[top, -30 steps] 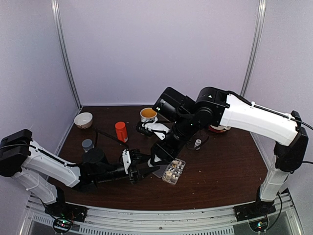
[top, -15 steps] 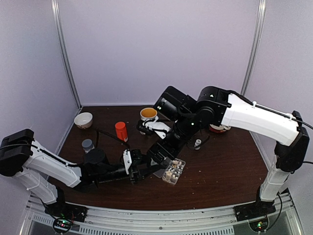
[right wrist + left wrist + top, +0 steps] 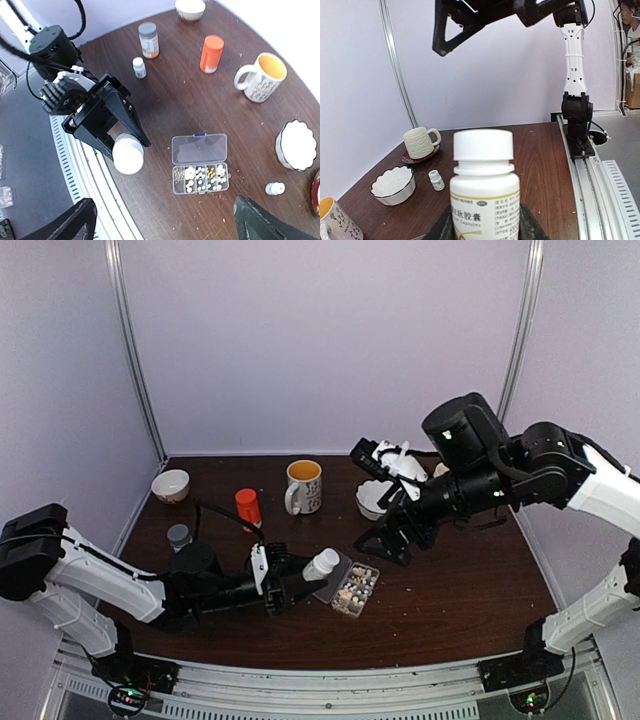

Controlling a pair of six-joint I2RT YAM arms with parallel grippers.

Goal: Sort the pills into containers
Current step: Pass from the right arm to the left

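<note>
Top external view is showing my left claw point(image 3: 298, 585) clamping the body of a white bottle point(image 3: 320, 565) and tilting it toward the organizer box point(image 3: 357, 590), which is lying open on the tabletop point(image 3: 460, 580) just beside it. The bottle's cap is sitting on, so I am judging that nothing can pour yet. My right claw point(image 3: 385, 543) is hanging above the tabletop with its fingers spread wide, gripping nothing, apart from the bottle. The right wrist view is showing whitish and tan pills point(image 3: 192, 172) lying in the compartments point(image 3: 200, 179) beside the flat, open lid. I am reckoning that opening the bottle is the step in hand. The next move is calling for my right claw to settle over the cap, close on it and twist while my left claw is holding firm, without nudging the box.
</note>
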